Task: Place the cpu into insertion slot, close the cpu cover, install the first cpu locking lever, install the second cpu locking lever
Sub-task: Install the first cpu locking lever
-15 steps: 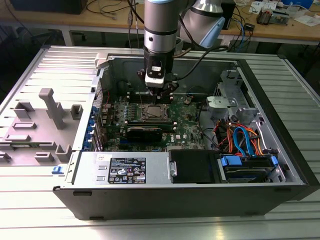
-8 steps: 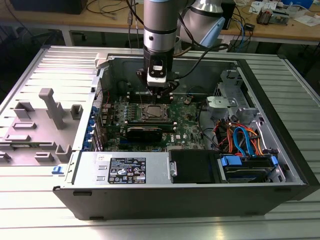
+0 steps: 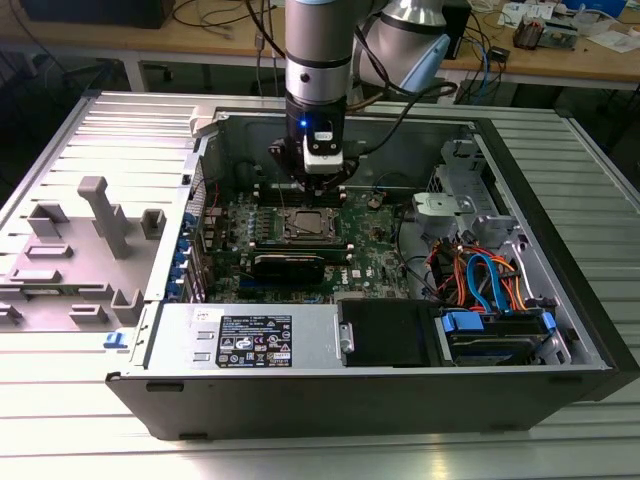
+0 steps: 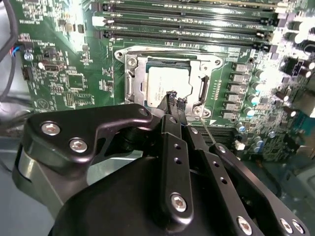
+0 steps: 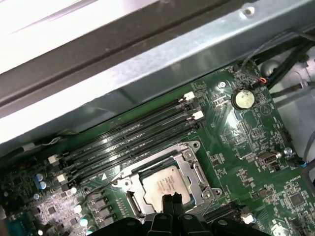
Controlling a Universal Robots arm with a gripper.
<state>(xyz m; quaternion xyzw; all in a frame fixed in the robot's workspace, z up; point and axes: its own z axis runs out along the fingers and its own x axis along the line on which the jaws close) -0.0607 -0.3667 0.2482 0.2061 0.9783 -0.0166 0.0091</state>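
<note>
The cpu [image 4: 166, 79] sits in the insertion slot [image 3: 284, 226] with the cpu cover [image 4: 204, 78] lying flat over its edges, while the claw [image 4: 174, 100], pinched together and empty, hangs just over the socket's edge, seemingly posed to push rather than grasp.

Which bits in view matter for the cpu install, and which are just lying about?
Job in hand:
cpu, sitting in the insertion slot
cpu cover, lying flat around the cpu
gripper, just above the cpu

Lying about:
memory slots
coin battery
orange and blue cables
power supply
grey plastic fixtures outside the case
</note>
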